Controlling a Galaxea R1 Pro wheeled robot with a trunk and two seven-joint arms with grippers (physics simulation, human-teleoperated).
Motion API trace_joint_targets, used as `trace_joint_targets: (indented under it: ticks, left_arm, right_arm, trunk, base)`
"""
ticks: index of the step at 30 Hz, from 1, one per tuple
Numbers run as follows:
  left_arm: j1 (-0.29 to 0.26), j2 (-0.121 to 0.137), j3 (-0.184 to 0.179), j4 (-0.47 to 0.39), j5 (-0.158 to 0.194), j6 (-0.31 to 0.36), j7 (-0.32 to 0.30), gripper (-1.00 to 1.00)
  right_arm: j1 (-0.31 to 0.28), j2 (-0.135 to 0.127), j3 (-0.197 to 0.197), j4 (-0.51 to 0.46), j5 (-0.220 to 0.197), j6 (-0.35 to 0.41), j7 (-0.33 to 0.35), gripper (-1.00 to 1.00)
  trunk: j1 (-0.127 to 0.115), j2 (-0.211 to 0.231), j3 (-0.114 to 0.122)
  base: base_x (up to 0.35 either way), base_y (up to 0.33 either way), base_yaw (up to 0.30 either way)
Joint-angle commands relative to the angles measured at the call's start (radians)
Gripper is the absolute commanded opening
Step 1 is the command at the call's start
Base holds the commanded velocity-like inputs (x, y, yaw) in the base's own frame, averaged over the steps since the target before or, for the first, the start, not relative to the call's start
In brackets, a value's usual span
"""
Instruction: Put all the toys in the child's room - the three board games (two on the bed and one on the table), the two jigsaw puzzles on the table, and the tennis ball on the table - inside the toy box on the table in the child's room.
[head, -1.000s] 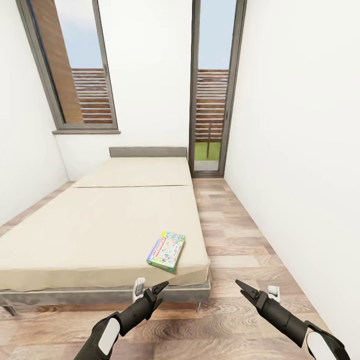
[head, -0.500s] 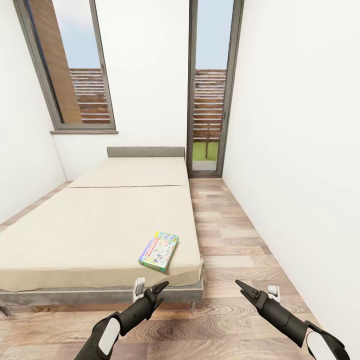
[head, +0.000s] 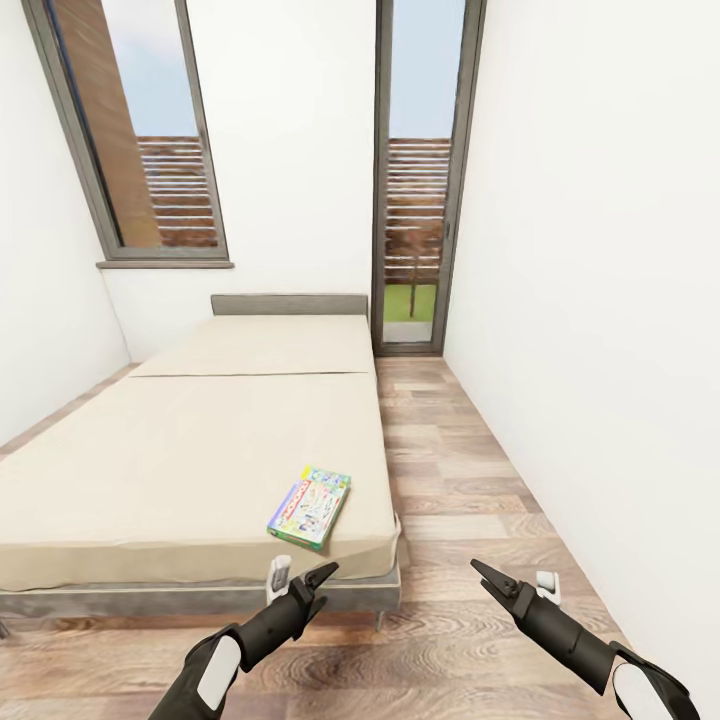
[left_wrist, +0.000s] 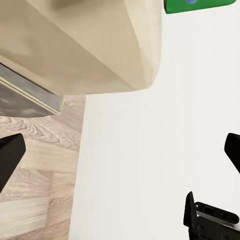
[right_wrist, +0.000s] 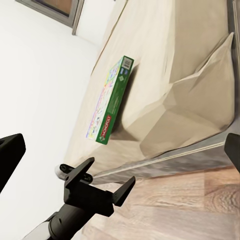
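Monopoly board game (head: 309, 507) lies near bed (head: 180, 450) corner; both claws, left (head: 300, 576) and right (head: 512, 580), gape, apparently empty.

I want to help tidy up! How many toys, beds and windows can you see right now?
Board game: 1
Bed: 1
Tall windows: 2, one above the bed and one by the floor strip
Total: 4

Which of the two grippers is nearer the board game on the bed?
The left gripper: it hovers open just below the bed's near corner, where the white Monopoly-style board game lies. The right gripper, also open, hangs over the floor beside the bed.
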Motion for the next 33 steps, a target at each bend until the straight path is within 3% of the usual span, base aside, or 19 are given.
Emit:
trace_joint_targets:
  ticks: [1, 16, 33]
  left_arm:
    - [-0.001, -0.001, 0.006, 0.000, 0.000, 0.007, -0.002, 1.00]
    - [-0.001, 0.000, 0.005, 0.000, 0.000, 0.007, -0.006, 1.00]
    - [-0.001, 0.002, 0.005, -0.001, 0.000, 0.009, -0.007, 1.00]
  right_arm:
    - [-0.001, 0.000, -0.001, 0.000, -0.006, 0.007, 0.000, 1.00]
    - [-0.001, 0.000, -0.001, 0.000, -0.006, 0.007, 0.000, 1.00]
    - [-0.001, 0.000, -0.001, 0.000, -0.004, 0.007, 0.000, 1.00]
  trunk:
    - [0.000, 0.000, -0.001]
    - [0.000, 0.000, -0.001]
    - [0.000, 0.000, -0.001]
  base:
    - [0.012, -0.012, 0.000]
    - [0.005, -0.003, 0.000]
    - [0.109, 0.028, 0.000]
